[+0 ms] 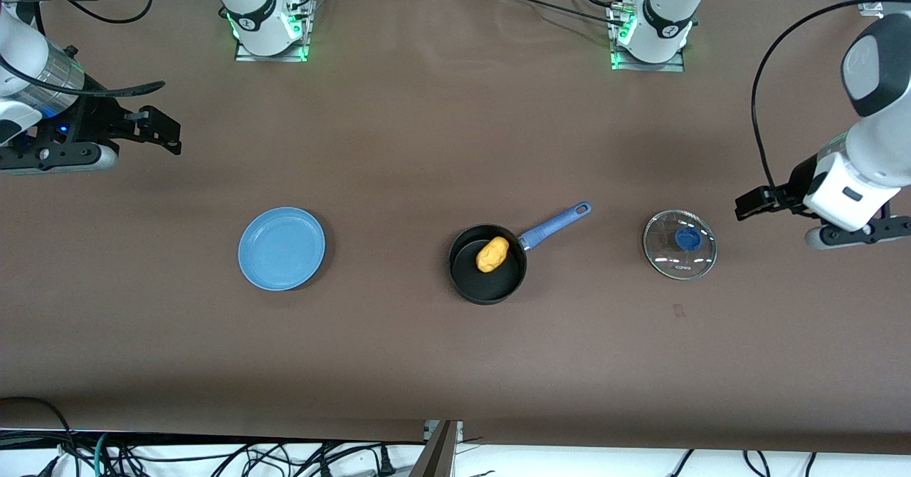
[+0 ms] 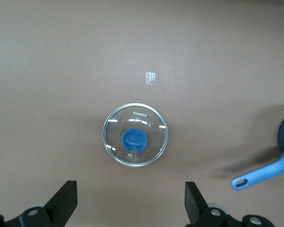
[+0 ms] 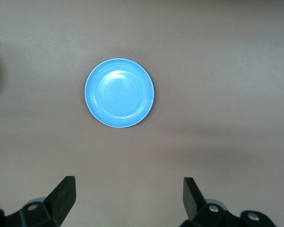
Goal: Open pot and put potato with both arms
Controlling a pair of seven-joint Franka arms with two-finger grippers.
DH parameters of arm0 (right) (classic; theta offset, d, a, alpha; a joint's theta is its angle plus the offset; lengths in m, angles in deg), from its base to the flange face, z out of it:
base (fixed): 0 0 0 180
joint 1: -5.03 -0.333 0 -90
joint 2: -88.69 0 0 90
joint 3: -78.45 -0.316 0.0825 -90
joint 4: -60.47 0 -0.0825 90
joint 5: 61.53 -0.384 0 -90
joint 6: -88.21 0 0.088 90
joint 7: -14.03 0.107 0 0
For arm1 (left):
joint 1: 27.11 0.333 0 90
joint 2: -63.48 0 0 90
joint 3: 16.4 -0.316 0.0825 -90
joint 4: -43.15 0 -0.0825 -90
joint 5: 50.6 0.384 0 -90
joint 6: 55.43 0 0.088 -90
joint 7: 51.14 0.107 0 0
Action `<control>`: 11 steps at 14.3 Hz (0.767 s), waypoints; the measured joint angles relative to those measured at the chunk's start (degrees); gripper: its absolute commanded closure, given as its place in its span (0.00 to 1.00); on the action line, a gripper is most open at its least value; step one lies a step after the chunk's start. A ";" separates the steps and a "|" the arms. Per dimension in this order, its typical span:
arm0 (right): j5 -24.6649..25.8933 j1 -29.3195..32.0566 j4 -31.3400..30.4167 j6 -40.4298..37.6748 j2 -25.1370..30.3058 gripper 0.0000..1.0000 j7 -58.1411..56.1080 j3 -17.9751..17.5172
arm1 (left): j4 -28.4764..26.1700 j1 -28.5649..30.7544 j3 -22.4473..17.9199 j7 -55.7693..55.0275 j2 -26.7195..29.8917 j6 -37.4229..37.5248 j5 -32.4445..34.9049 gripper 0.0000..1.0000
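The black pot (image 1: 487,267) stands open at the table's middle, its blue handle (image 1: 555,223) pointing toward the left arm's end. The yellow potato (image 1: 492,254) lies inside it. The glass lid (image 1: 680,244) with its blue knob lies flat on the table beside the pot, toward the left arm's end. My left gripper (image 1: 749,203) is open and empty, up in the air past the lid at the table's end. The left wrist view shows the lid (image 2: 135,141) and the handle's end (image 2: 262,172) beyond the open left gripper (image 2: 131,203). My right gripper (image 1: 162,129) is open and empty at the right arm's end.
A flat light-blue plate (image 1: 282,248) lies empty toward the right arm's end, about level with the pot; it also shows in the right wrist view (image 3: 119,92) beyond the right gripper (image 3: 129,198). A small tape mark (image 1: 680,310) lies nearer the front camera than the lid.
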 measured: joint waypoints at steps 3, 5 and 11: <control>0.00 0.01 0.00 0.00 -0.02 0.00 0.00 0.01 | 0.65 0.02 -0.10 0.00 2.68 3.81 -0.02 0.00; 0.00 0.01 0.00 0.00 -0.03 0.00 0.00 0.01 | 2.45 0.03 -0.17 0.00 4.04 6.64 -0.07 0.00; 0.00 0.01 0.00 -0.02 -0.11 0.00 0.00 0.01 | 5.36 0.05 -0.44 0.00 4.51 7.59 -2.80 0.00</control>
